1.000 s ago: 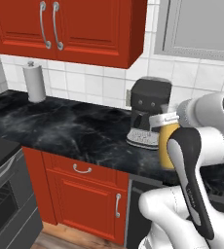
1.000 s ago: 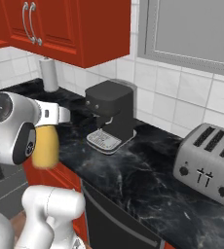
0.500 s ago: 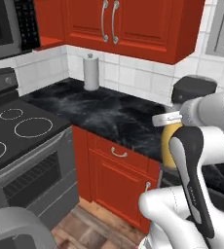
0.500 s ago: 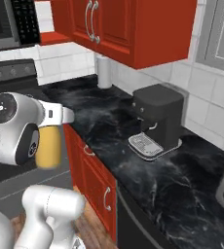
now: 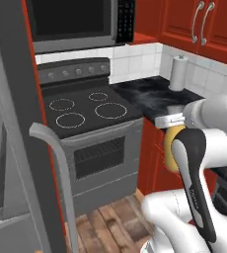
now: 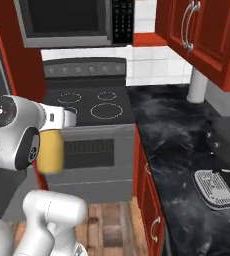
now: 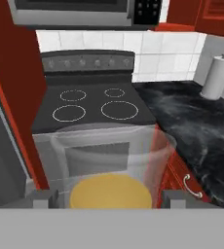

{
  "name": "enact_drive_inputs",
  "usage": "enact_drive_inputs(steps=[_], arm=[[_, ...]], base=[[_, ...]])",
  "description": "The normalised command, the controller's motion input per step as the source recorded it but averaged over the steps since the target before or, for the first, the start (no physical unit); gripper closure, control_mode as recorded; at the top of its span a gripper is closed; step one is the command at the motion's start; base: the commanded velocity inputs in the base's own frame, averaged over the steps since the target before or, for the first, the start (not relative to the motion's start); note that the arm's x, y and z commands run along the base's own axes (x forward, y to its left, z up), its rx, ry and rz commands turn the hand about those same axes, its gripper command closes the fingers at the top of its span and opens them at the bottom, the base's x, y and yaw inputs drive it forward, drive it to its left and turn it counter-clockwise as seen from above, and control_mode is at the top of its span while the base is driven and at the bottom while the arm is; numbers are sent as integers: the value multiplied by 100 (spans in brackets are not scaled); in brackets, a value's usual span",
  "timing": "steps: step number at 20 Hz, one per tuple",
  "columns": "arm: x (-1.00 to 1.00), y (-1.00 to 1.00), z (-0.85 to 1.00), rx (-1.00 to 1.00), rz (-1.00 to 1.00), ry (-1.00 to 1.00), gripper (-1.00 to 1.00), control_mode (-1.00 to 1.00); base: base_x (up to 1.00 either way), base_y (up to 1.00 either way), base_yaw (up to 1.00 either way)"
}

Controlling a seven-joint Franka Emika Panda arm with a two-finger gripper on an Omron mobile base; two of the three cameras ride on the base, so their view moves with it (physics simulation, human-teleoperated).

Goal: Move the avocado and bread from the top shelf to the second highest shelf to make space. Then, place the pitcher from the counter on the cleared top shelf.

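The tool (image 7: 109, 197) is gripping the pitcher (image 7: 110, 168), with one finger showing at 8 o'clock and the other at 4 o'clock against its clear wall in the hand view; the yellow-orange body is sitting at 6 o'clock between them. In the left base view the pitcher (image 5: 171, 150) is peeking out yellow behind the dark forearm, at 3 o'clock of the frame, hanging in the air in front of the red cabinet front. In the right base view the pitcher (image 6: 50, 151) is hanging just under the white wrist at 9 o'clock, off the floor and clear of the stove.

The stove (image 5: 88, 116) with its four ringed burners is standing at the centre of the left base view, the microwave (image 5: 81, 24) hanging above it at 12 o'clock. The counter (image 6: 184, 160) is running from the stove's side toward 4 o'clock in the right base view, with a paper towel roll (image 6: 197, 86) standing on it at 2 o'clock and a coffee machine (image 6: 228, 150) at 3 o'clock. A grey fridge door with a curved pale handle (image 5: 56, 165) is filling the 9 o'clock side of the left base view. Red upper cabinets (image 5: 199, 24) are hanging at 1 o'clock there.
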Motion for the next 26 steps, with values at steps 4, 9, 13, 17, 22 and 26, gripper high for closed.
enact_drive_inputs(steps=[4,9,13,17,22,26], arm=[[0,0,0,0,0,0,100,100],[0,0,0,0,0,0,100,100],[0,0,0,0,0,0,100,100],[0,0,0,0,0,0,100,100],[0,0,0,0,0,0,100,100],[0,0,0,0,0,0,100,100]], base=[[-38,-10,70],[-58,0,72],[-67,0,73],[-63,2,70],[-10,40,59],[24,73,49]])
